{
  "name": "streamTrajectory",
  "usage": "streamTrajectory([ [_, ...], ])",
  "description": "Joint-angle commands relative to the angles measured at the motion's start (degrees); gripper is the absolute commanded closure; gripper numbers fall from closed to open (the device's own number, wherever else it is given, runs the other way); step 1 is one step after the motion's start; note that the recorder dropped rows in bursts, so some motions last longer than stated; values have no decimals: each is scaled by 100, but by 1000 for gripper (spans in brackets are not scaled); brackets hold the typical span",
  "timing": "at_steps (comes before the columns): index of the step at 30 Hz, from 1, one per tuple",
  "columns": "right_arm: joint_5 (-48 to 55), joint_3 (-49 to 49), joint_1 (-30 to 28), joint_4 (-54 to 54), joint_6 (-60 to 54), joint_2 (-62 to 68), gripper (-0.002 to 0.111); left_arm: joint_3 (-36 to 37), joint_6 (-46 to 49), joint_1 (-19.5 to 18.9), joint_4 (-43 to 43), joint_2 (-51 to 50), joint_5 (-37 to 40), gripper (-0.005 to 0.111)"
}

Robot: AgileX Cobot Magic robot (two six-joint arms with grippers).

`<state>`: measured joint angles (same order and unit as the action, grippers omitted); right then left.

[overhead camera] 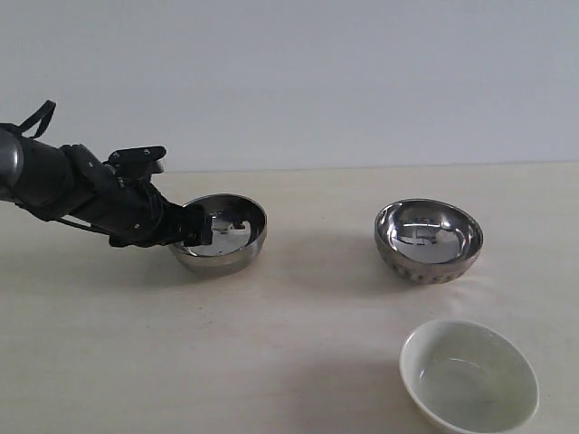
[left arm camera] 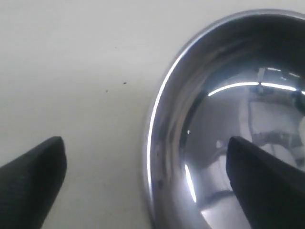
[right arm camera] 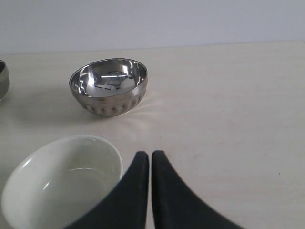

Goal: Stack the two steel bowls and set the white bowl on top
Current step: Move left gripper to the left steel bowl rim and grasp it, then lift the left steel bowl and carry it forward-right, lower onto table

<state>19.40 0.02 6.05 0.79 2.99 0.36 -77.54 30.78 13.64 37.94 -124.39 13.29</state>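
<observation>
While left fingers (left arm camera: 33, 186) stand spread astride the rim of the smooth bowl (left arm camera: 205, 114), only the right wrist view shows right fingers (right arm camera: 136, 195) pressed together near the white bowl (right arm camera: 57, 186).

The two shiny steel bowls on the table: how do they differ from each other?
The smooth-sided steel bowl, at the left of the exterior view, has a plain wall. The dimpled steel bowl, at the right, has a band of dimples round its lower part. The left gripper stands open astride the smooth bowl's rim, one finger inside and one outside, while nothing touches the dimpled one. Both are round, mirror-bright and upright on the table.
</observation>
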Motion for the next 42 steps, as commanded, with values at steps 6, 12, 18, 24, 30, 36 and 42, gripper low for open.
streamTrajectory([
  [6,-6,-2,-31,-1,-34,-36,108,-80,4,37,594,-109,66,76],
  [12,-6,-2,-31,-1,-34,-36,108,-277,-59,37,509,-109,824,103],
  [18,-6,-2,-31,-1,-34,-36,108,-280,-102,37,509,126,997,103],
  [24,-6,-2,-31,-1,-34,-36,108,-208,-37,37,509,565,1307,103],
  [30,-6,-2,-31,-1,-34,-36,108,262,85,144,509,1100,1503,103],
  [36,-6,-2,-31,-1,-34,-36,108,1033,224,631,509,1617,1245,103],
  [42,-6,-2,-31,-1,-34,-36,108,1464,267,1298,525,1856,1148,103],
])
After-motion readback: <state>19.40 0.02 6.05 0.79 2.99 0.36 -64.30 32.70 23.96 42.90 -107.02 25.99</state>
